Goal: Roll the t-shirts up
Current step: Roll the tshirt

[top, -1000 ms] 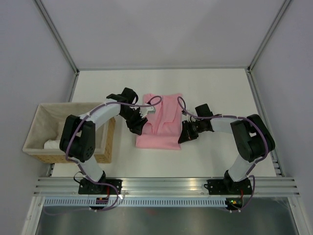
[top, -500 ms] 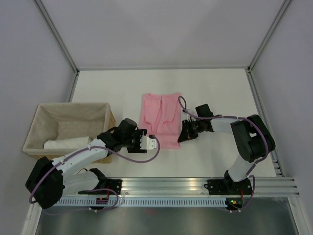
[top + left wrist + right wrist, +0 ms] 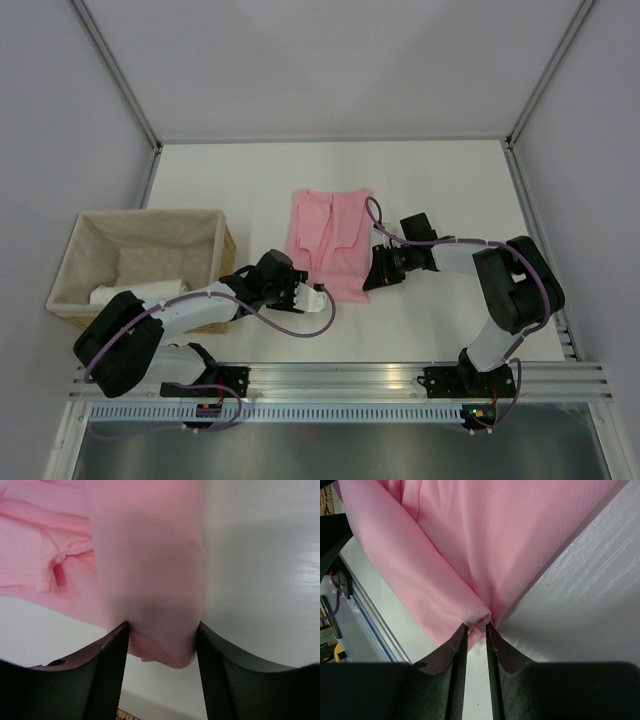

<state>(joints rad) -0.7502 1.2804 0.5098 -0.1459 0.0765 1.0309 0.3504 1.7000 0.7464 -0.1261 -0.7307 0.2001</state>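
The light-pink t-shirt [image 3: 330, 240] lies folded into a narrow strip in the middle of the table, neck end away from me. My left gripper [image 3: 308, 293] is low at its near-left corner. In the left wrist view the folded hem [image 3: 155, 605] sits between the two spread fingers and touches both, so that gripper [image 3: 162, 626] stands open around it. My right gripper [image 3: 372, 280] is at the near-right corner. In the right wrist view its narrow fingertips [image 3: 461, 630] pinch the rolled corner of the fabric [image 3: 445, 570], and the gripper [image 3: 476, 626] is shut on it.
A wicker basket [image 3: 226, 262] with a cloth lining stands at the left and holds a rolled white cloth [image 3: 135, 293]. An aluminium rail [image 3: 340, 378] runs along the near edge. Frame posts rise at the back corners.
My left arm turned its wrist at the shirt's near-left corner, and its fingers now straddle the hem. The right gripper has stayed at the near-right corner.
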